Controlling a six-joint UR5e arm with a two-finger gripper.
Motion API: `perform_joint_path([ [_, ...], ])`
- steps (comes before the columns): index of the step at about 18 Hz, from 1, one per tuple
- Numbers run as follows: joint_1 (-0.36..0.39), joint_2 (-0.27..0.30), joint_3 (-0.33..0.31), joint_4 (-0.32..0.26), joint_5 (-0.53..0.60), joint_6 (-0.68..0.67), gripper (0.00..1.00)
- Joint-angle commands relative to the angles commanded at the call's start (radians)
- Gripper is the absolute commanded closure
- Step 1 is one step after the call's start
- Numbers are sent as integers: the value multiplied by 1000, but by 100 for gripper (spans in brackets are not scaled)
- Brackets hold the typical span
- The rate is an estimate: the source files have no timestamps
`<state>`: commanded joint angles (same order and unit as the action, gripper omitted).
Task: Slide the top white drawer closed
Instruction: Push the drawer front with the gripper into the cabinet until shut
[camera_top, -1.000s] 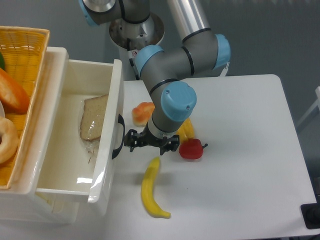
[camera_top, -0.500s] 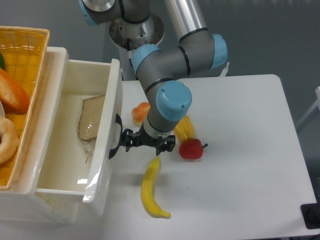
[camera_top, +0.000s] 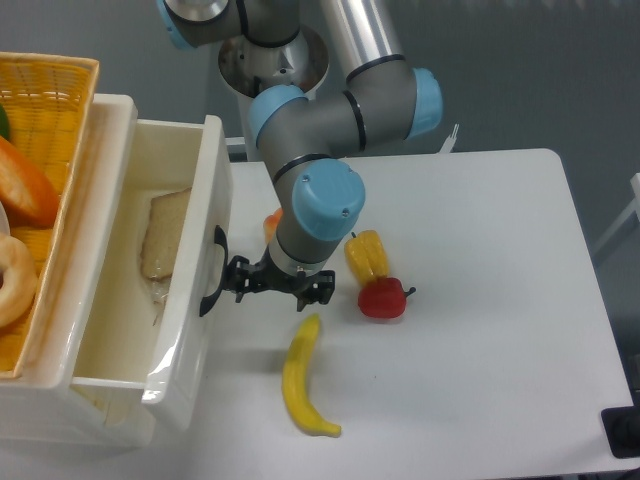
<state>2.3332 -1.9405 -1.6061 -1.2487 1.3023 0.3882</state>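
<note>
White tabletop (camera_top: 480, 300), grey backdrop. Top white drawer (camera_top: 190, 290) at 9 o'clock, partly out, bread slice (camera_top: 162, 235) inside. Hand (camera_top: 232, 283) pressed against its black handle (camera_top: 212, 285); finger spread unclear, cannot tell. Banana (camera_top: 300, 380) at 6 o'clock of hand, red pepper (camera_top: 383, 298) at 3.

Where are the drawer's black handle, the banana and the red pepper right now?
black handle (camera_top: 212, 275), fixed camera, on its arch.
banana (camera_top: 297, 375), fixed camera, mid-body.
red pepper (camera_top: 381, 299), fixed camera, centre of its body.

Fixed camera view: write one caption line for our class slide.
Gripper against the top white drawer front by its black handle, drawer partly open.
</note>
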Motion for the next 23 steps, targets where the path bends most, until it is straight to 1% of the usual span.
perform_joint_path([
  [4,-32,11,2,2,-11,-20,0],
  [11,-66,8,8,3,-8,-20,0],
  [23,-80,6,6,3,-14,-20,0],
])
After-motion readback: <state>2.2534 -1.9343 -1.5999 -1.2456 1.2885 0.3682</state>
